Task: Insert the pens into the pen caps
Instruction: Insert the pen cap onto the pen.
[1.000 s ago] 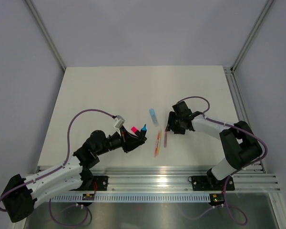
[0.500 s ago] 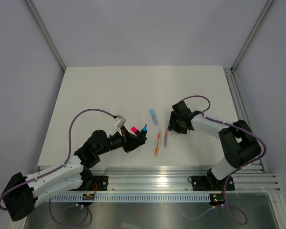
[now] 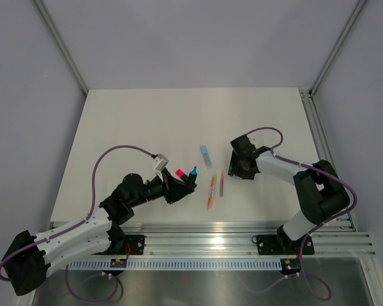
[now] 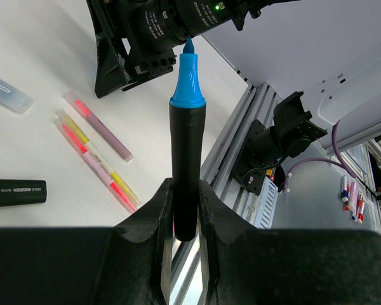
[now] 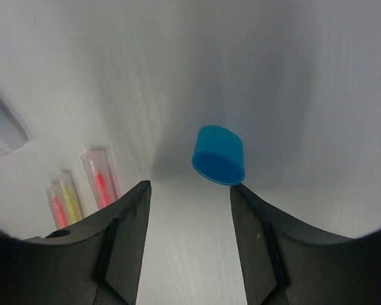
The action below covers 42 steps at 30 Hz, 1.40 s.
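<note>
On the white table (image 3: 127, 127), toward its front edge, both arms bent inward, facing each other.

Left pincer (image 4: 185, 203): clenched on the black barrel of a marker (image 4: 185, 159), gripped near its tail end. Bare blue tip out in front, aimed upward.

Right pincer: spread wide, grasping nothing, hanging low over the table.

Flat on the table near the left pincer, a second black marker (image 4: 16, 192). Farther out, between the two pincers, a pale-blue pen (image 3: 207, 155). Nearer the front edge, thin sticks (image 3: 211, 191) in pink, yellow and purplish, side by side.

Smallest of all, a blue cap (image 5: 218, 154): resting on the table just beyond the right pincer's open gap. Much closer to one fingertip (image 5: 236, 190) than the other. Cannot tell whether touching.
</note>
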Tool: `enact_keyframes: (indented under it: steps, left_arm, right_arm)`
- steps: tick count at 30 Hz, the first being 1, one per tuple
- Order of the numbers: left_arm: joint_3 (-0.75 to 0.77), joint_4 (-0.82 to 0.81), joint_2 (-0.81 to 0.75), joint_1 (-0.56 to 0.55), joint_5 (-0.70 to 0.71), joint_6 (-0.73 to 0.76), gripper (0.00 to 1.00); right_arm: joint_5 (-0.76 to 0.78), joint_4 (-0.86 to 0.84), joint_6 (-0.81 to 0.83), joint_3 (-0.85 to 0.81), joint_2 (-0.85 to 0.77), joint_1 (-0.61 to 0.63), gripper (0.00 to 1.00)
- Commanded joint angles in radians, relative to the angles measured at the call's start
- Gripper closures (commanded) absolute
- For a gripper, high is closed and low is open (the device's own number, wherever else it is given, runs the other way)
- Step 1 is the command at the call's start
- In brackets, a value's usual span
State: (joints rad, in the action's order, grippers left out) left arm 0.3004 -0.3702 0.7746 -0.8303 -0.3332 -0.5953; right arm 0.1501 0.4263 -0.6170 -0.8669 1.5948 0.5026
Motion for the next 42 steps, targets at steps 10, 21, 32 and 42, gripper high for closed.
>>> enact_keyframes:
  steps: [10, 21, 32, 42]
  left_arm:
    - [-0.003, -0.098, 0.000, -0.001, -0.029, -0.004, 1.00]
    - [-0.004, -0.104, 0.005, -0.001, -0.033, -0.004, 1.00]
    - [-0.003, -0.108, 0.015, -0.001, -0.036, -0.006, 1.00]
    - [-0.003, -0.111, 0.020, -0.001, -0.041, -0.008, 1.00]
  right_arm:
    - [0.177, 0.112, 0.010, -0.139, 0.079, -0.007, 0.40]
    - [0.190, 0.088, 0.026, -0.169, 0.119, -0.007, 0.45]
    - [0.200, 0.089, 0.034, -0.175, 0.110, -0.007, 0.58]
    - [0.195, 0.101, 0.042, -0.165, 0.085, -0.007, 0.63]
